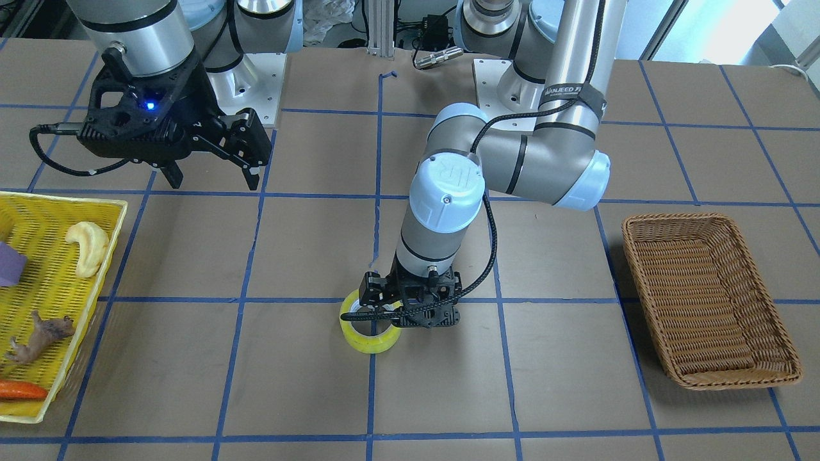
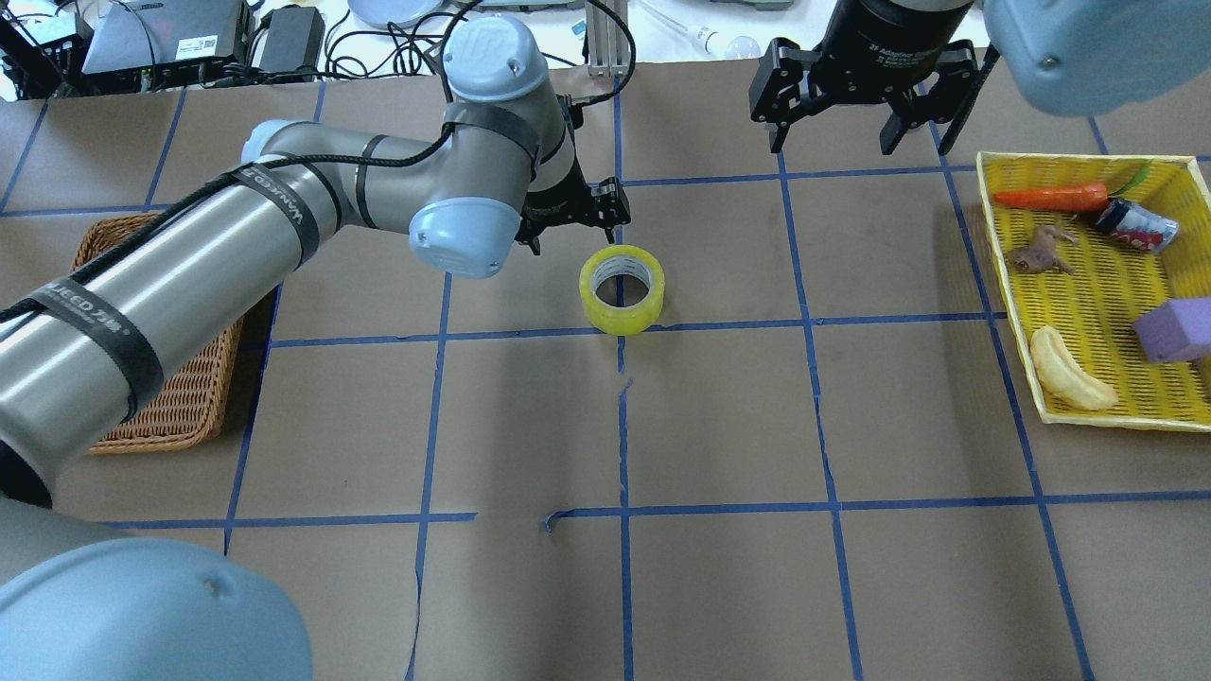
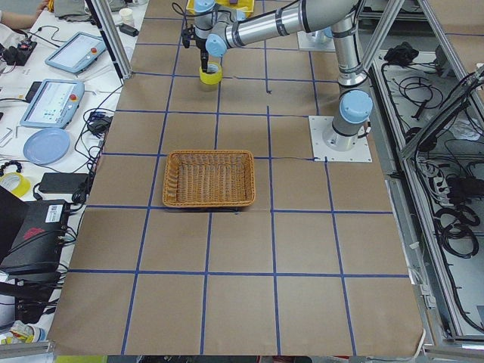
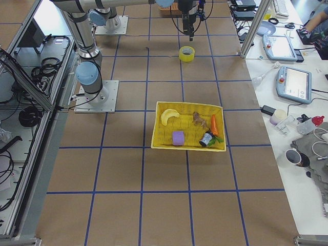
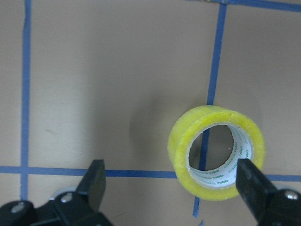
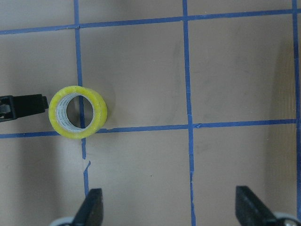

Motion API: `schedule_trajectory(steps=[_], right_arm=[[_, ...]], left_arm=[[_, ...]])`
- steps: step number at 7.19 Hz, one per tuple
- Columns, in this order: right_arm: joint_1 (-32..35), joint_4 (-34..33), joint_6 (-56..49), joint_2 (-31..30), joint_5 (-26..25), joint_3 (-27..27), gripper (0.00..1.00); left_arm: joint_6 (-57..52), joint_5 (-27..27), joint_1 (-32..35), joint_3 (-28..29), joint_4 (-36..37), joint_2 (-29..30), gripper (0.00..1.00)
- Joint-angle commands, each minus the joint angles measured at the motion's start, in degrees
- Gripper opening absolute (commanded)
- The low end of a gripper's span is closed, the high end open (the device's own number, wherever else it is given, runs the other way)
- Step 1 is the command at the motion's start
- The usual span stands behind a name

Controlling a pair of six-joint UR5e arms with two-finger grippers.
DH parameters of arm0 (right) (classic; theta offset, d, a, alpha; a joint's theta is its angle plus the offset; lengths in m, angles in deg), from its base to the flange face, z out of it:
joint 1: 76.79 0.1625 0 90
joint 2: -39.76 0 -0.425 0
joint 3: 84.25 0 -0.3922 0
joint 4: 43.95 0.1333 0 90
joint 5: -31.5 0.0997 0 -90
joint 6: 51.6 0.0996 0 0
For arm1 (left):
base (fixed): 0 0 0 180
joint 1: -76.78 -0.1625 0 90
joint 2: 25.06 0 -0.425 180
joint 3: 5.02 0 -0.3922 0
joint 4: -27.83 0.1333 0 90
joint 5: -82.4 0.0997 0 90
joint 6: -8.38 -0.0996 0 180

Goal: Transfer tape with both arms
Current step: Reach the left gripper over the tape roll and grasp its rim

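Observation:
The tape, a yellow roll with a pale core, lies flat on the table's middle, on a blue grid line. It also shows in the front view and the right wrist view. My left gripper is open, low and close beside the roll, pointing down. In the left wrist view the tape lies off-centre between the fingers, near the right-hand finger; I cannot tell whether they touch. My right gripper is open and empty, raised above the table's far side, apart from the tape.
A brown wicker basket stands at my left. A yellow mesh basket at my right holds a banana, a carrot, a toy animal, a purple block and a can. Blue tape lines grid the brown table.

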Motion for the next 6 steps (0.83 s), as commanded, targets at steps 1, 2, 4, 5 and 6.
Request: schedule_trajectory(steps=[1, 2, 4, 5, 6], right_arm=[[0.07, -0.02, 0.06, 0.03, 0.11, -0.08, 1.00], [0.07, -0.20, -0.03, 0.03, 0.29, 0.01, 1.00], [0.07, -0.11, -0.03, 0.03, 0.03, 0.01, 1.00], [0.07, -0.11, -0.03, -0.06, 0.12, 0.01, 1.00], [0.07, -0.11, -0.03, 0.03, 0.03, 0.01, 1.00]], left_arm=[[1.87, -0.11, 0.59, -2.21, 6.18, 2.98, 1.00], [1.71, 0.42, 0.59, -2.47, 6.27, 4.30, 0.98], [1.62, 1.49, 0.59, -2.83, 6.18, 5.71, 0.68], [2.23, -1.22, 0.94, -2.83, 5.66, 5.80, 0.37], [1.54, -1.60, 1.03, -2.83, 5.74, 5.46, 0.19]])
